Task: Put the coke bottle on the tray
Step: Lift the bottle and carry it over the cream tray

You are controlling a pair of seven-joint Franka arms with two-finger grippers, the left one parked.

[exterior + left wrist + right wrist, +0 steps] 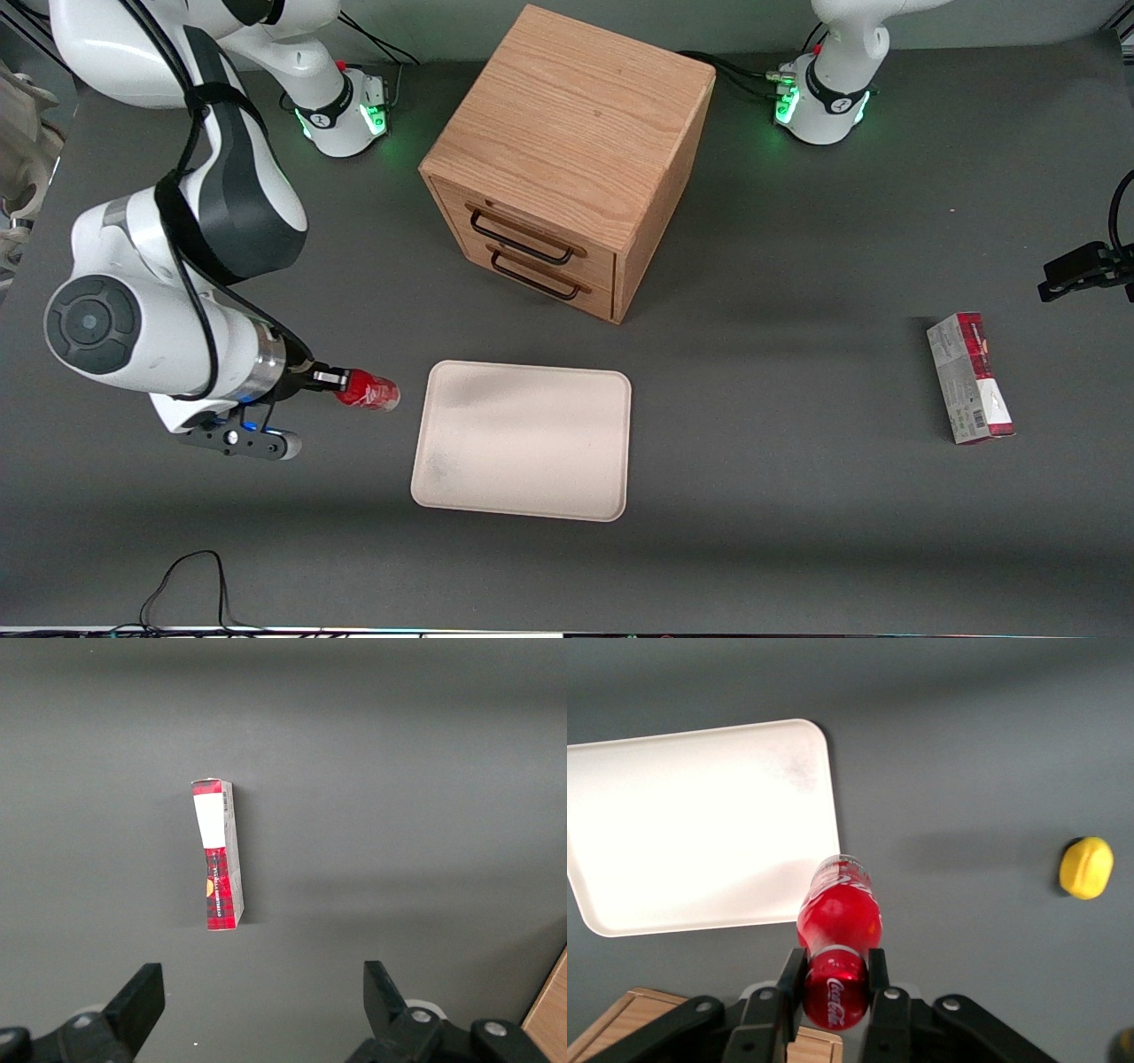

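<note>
Your claw (834,985) grips the coke bottle (838,930) in the air just beside the tray (523,461).

Nearest the front camera you see the tray, a flat cream-white rectangle with rounded corners and a low rim, lying on the matte grey counter (762,532) with nothing in it. Beside its short edge, toward the working arm's end, the two black fingers (791,979) clamp the glossy red bottle near its cap, and the bottle's base points at the tray. A small yellow lemon-shaped object (1086,867) lies apart on the counter. Farther from the camera stands a wooden drawer cabinet (567,159), grained oak, both drawers shut.
</note>
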